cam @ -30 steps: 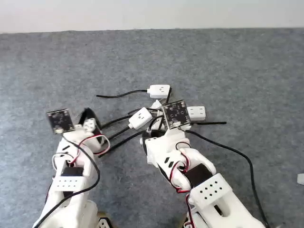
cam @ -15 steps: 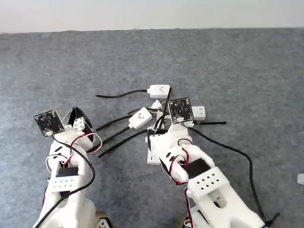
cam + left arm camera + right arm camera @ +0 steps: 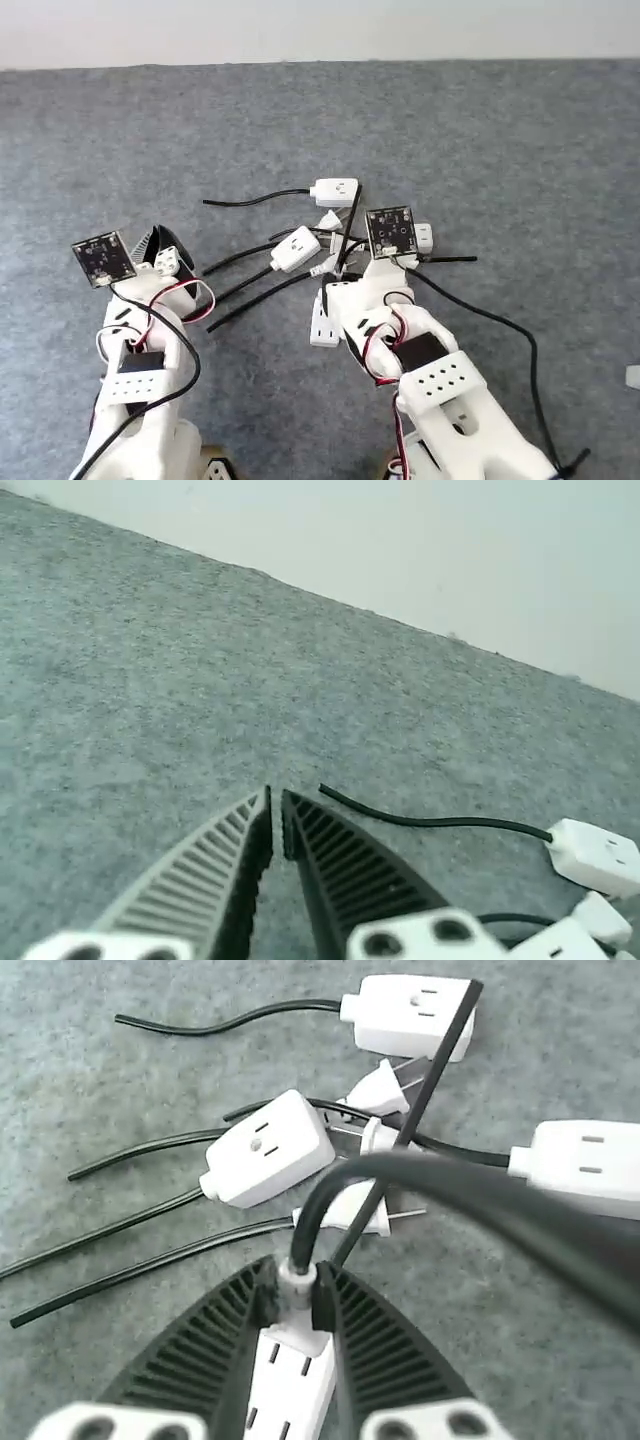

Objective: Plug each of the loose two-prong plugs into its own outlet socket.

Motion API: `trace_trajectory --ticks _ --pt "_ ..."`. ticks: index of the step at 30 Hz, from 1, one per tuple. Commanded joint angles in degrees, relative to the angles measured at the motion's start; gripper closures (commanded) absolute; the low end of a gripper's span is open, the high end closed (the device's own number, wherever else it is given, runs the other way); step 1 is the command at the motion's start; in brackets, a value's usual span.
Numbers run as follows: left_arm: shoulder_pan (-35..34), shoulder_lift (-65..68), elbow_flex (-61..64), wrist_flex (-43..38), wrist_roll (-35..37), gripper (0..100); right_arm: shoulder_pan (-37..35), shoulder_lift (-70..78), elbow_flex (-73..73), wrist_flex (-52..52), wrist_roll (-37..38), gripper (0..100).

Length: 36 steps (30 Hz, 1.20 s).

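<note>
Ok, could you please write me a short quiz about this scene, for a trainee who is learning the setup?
1. True or false: the left gripper is holding a plug.
2. What does the right gripper clamp? A) a loose two-prong plug; B) a white outlet socket, near its cord end; C) nothing.
3. Fill in: the cord that leaves the held plug is ___ in colour.

Key: 1 false, its fingers are together with nothing between them. 2 A. 3 black.
</note>
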Motion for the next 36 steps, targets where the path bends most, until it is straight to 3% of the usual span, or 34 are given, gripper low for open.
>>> trace_trajectory --ticks 1,23,31,36 --pt "-0.3 -1.1 -0.4 -1.6 0.4 99 0.5 0.1 -0.6 -0.6 0.8 99.1" --pt "-0.3 -1.1 -0.4 -1.6 0.3 99 -2.1 0.1 0.7 1.9 3.0 99.1" --pt "-0.3 -1.1 -0.4 -1.6 0.3 99 -2.7 -0.4 1.1 9.3 12.4 99.1" --pt "-0.3 -1.1 -0.4 -1.6 0.3 99 -3.8 -0.3 0.3 12.4 13.9 99.1"
